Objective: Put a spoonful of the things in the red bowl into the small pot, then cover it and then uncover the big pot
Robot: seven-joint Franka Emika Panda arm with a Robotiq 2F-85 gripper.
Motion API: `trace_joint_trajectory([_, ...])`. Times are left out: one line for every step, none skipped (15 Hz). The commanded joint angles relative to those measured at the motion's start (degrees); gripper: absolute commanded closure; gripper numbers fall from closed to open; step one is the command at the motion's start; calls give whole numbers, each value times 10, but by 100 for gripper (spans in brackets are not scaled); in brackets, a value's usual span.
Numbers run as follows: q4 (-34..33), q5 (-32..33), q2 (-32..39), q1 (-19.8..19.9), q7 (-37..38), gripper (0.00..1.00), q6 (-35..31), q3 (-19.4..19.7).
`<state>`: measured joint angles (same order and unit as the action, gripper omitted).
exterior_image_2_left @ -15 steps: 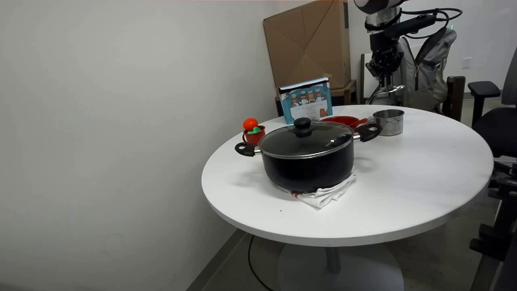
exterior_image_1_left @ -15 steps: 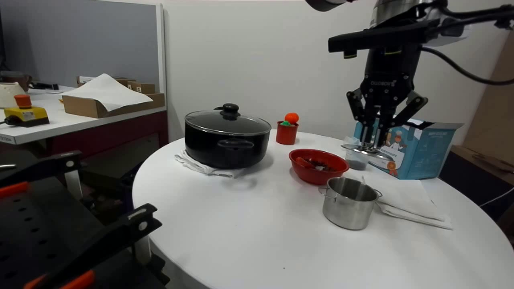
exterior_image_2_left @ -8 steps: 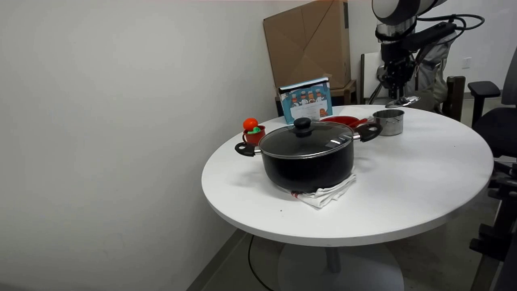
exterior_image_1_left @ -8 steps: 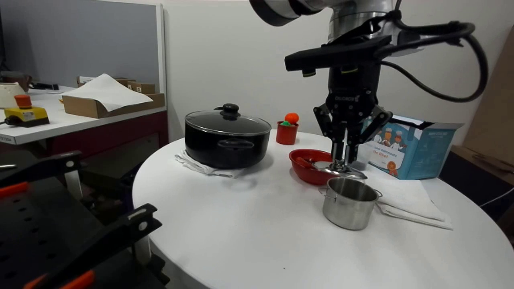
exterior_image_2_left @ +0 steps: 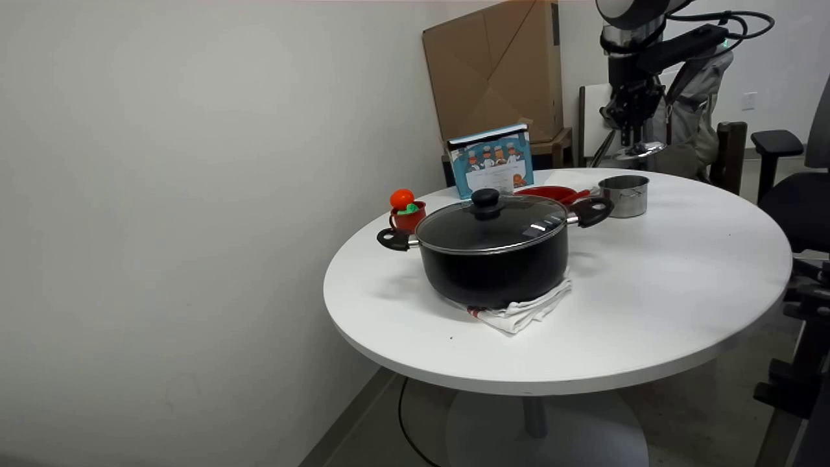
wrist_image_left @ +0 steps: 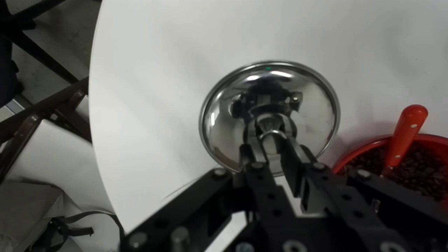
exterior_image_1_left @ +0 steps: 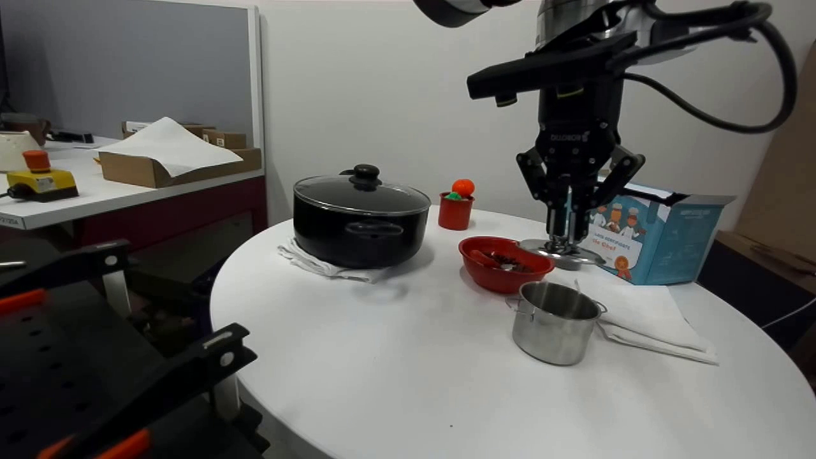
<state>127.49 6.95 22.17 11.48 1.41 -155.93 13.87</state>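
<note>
We held the metal lid by its top in the gripper, probably so it could cover the small pot evenly.

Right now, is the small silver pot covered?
No, the small pot shows its open top in an exterior view, while the gripper holds a silver lid clear of it.

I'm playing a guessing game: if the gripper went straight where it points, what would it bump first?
Probably the small pot: the gripper points down, and the silver lid in its jaws would touch first. It looks roughly lined up, but the wrist view can't see beneath the lid.
</note>
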Motion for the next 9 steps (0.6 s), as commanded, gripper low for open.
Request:
trace_joint_trajectory([-15, 2, 16, -8, 21, 90, -12, 9])
trace_joint_trajectory([-19, 4, 23, -9, 25, 90, -17, 10])
trace_joint_trajectory([-23, 6, 30, -10, 28, 90, -21, 11])
trace_joint_trajectory([-29, 7, 39, -12, 31, 90, -25, 13])
trace_joint_trajectory([-34, 7, 45, -13, 34, 90, -30, 14])
trace_joint_trajectory([-39, 7, 54, -14, 37, 90, -35, 15])
trace_joint_trajectory([-43, 7, 60, -16, 40, 90, -40, 17])
trace_joint_trajectory([-47, 6, 67, -18, 41, 90, -45, 18])
trace_joint_trajectory([-51, 5, 74, -20, 42, 90, -50, 19])
